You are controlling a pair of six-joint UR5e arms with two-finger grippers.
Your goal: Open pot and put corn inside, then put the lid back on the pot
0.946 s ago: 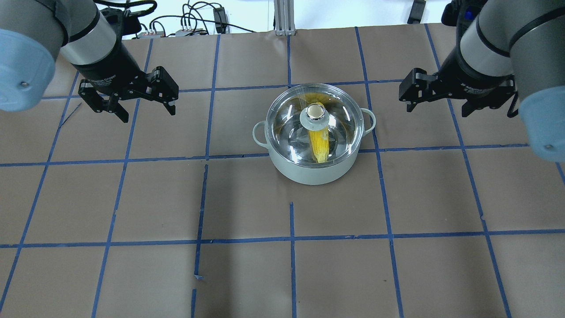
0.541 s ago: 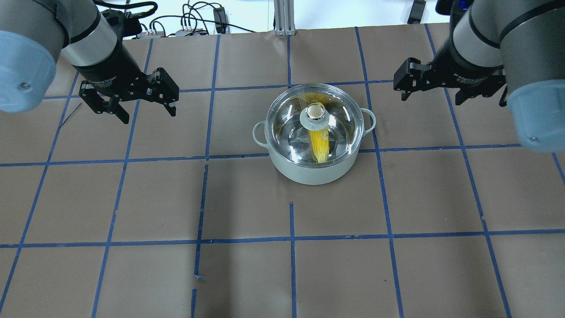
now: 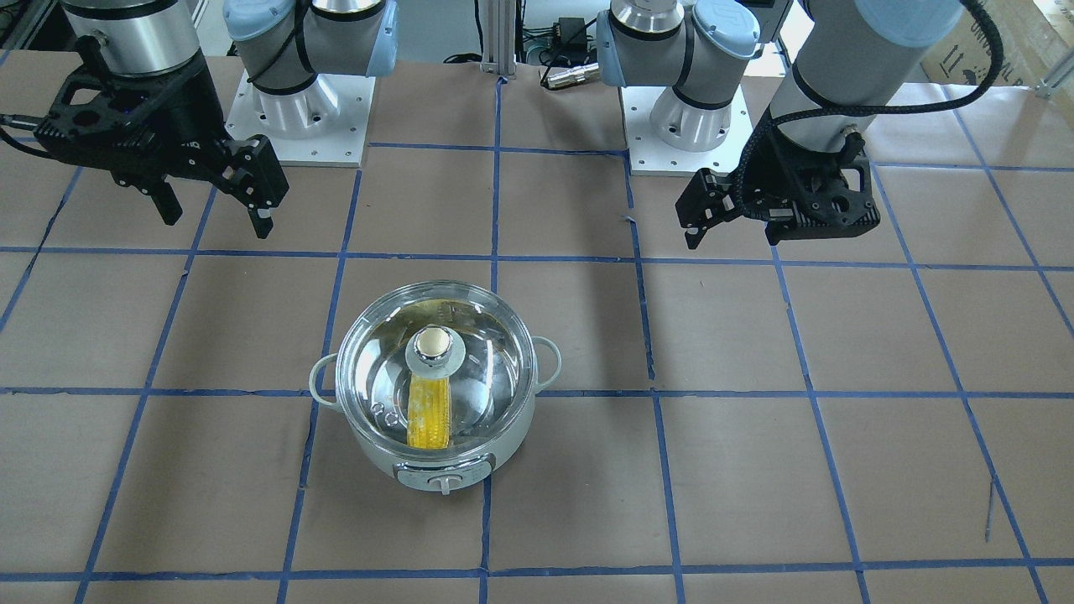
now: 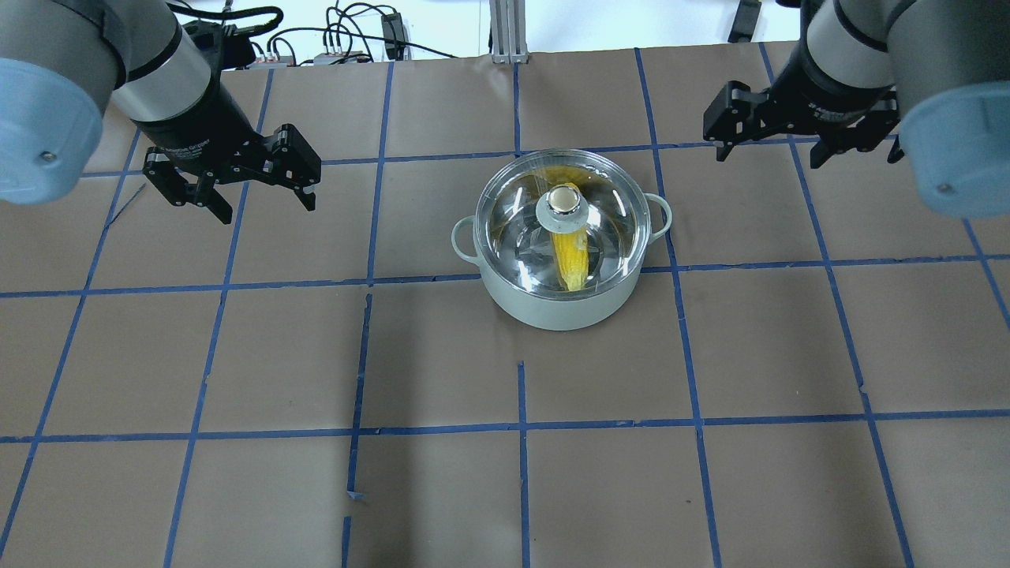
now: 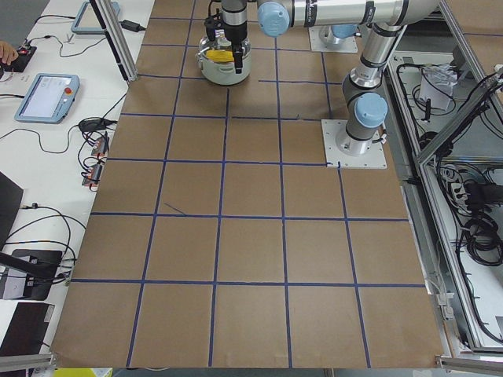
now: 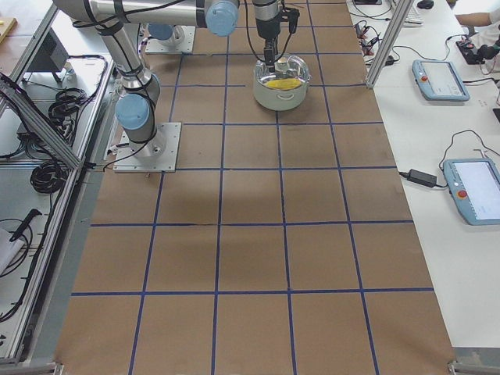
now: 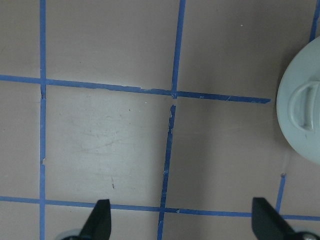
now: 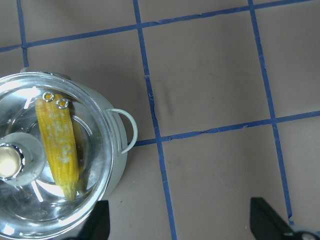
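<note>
Corn (image 4: 570, 256) in lidded pot (image 4: 552, 312), tip toward robot; left fingers (image 4: 304, 196), right fingers (image 4: 719, 148) spread.

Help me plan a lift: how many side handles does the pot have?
2. The left handle juts from the pot's left side, the right handle from its right side. No others seem hidden.

Item 1: left gripper (image 4: 265, 209), black body; a line of small white print, only partly legible, its last word apparently "Gripper".
Item 2: right gripper (image 4: 767, 158); similar white print, too small to read.
Item 3: cardboard box (image 3: 1028, 38), far corner; dark capitals apparently beginning "UNIVERSA", beside an upward-arrows mark.
Item 4: pot (image 3: 503, 440), front control panel; markings illegible.
</note>
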